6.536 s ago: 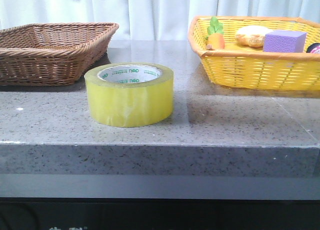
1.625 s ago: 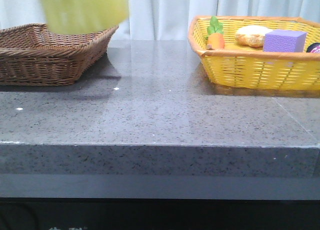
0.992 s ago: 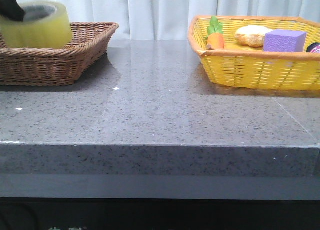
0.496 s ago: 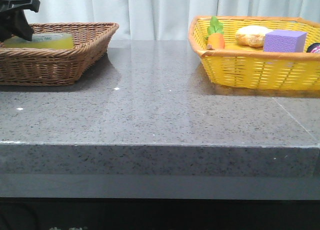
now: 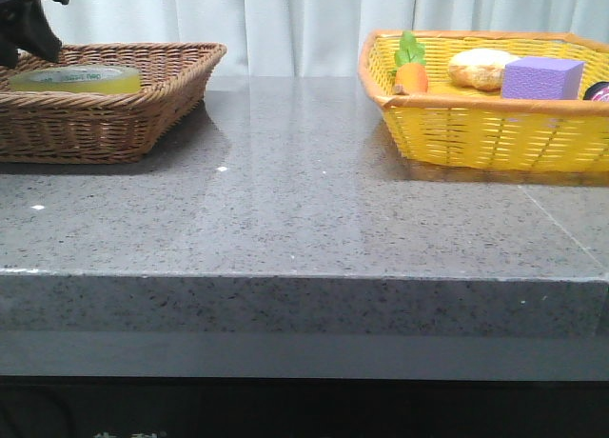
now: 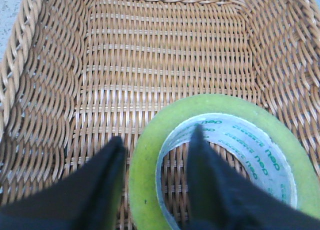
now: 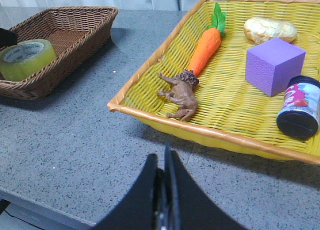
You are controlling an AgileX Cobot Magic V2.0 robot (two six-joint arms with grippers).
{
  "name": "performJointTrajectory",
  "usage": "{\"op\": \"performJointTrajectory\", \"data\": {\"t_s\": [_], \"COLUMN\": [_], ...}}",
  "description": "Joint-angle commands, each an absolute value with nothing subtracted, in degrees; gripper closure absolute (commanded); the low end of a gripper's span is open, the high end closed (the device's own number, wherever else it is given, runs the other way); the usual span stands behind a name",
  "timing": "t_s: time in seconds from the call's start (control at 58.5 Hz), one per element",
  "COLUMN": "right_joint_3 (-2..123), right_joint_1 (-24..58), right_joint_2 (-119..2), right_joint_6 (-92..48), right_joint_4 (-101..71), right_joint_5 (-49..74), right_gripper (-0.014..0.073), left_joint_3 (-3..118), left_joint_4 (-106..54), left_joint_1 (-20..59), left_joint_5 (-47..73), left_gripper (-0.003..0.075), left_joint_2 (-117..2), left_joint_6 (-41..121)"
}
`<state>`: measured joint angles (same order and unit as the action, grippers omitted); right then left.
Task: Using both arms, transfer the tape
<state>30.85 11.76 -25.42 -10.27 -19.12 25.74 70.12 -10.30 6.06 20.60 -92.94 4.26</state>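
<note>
A: Yellow tape [image 6: 215, 155] is lying flat inside the brown wicker basket [image 6: 150, 50]. Which step is this?

B: Release, seemingly. The left gripper [image 6: 155, 155] is just above the roll, fingers clear of it, jaws parted and slack.

A: And the right gripper [image 7: 163, 190]?

B: Pressed closed, empty, hovering well away from the basket. Next: lifting the left straight up.

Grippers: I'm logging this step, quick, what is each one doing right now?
Left gripper: open, fingers just above the tape, over the brown basket.
Right gripper: shut, holding nothing.
</note>
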Motion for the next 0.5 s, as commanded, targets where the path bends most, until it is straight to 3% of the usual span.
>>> {"op": "performJointTrajectory", "data": {"t_s": [0.0,0.068,0.479], "right_joint_3": [32.18,32.18,32.18], "right_joint_1": [11.32,11.32,11.32], "right_joint_2": [-25.60,-25.60,-25.60], "right_joint_6": [-10.53,-10.53,-10.53], "right_joint_4": [-19.68,-19.68,-19.68], "right_joint_5": [21.48,21.48,21.48], "right_gripper": [0.0683,0.0683,0.0683], "left_joint_3": [72.11,72.11,65.17], "left_joint_4": [-10.97,-10.97,-10.97], "left_joint_1": [5.97,5.97,5.97], "left_joint_5": [17.65,17.87,17.39], "left_gripper": [0.0635,0.0736,0.0740], "left_joint_2": [-89.95,-89.69,-77.00], "left_joint_6": [3.97,3.97,3.97]}}
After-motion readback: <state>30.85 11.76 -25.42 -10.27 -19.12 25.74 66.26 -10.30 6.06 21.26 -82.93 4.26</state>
